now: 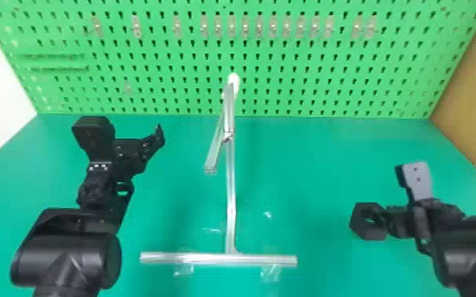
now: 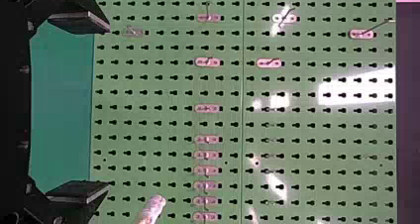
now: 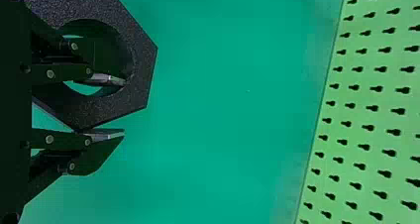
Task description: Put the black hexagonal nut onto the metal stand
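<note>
Clearly the black hexagonal nut point(image 3: 143, 60) is a chunky piece: flat sides meeting in crisp corners, a wide round hole through the middle, and a matte face with a fine, grainy speckle. Green shows through parts of the hole in the right wrist view.

The right gripper point(image 1: 393, 191) has the nut in its grasp, one finger reaching into the hole and the other against the outer edge, though the exact contact is hard to make out. In the head view the nut sits at the gripper's inner side, well apart from the metal stand point(image 1: 230, 177), to the stand's right.

The left gripper point(image 1: 125, 130) is on the stand's other side with its fingers spread wide and nothing between them. The stand rises from a crossbar over a green table point(image 1: 308, 158), in front of a green pegboard point(image 1: 308, 81).
</note>
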Controlling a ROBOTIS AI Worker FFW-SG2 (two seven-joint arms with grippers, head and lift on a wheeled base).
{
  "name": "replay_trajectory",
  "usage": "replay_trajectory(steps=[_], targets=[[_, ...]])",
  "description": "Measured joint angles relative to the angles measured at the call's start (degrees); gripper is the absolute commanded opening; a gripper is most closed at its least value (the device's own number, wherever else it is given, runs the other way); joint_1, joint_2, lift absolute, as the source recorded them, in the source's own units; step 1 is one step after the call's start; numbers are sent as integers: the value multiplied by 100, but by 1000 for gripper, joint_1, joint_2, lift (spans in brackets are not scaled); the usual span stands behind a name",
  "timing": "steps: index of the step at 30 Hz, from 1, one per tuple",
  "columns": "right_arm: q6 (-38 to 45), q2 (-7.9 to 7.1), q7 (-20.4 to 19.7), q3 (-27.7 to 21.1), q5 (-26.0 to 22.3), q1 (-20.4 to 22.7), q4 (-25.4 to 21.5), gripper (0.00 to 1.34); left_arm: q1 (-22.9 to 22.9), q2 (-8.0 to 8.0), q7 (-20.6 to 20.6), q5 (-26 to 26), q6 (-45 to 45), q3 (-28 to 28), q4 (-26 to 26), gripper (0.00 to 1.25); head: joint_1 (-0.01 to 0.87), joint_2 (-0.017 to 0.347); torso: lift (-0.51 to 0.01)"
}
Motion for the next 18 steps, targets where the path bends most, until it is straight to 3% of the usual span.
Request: replay_trajectory(steps=[9,18], targets=[[833,-165,93,177,-142,-328,-798,199,-7,0,0,-5,0,3,0,1092,693,81,-1],[1460,-507,85,594,-524,-912,-1478,196,-15,0,0,-15,0,4,-5,1092,693,81,-1]])
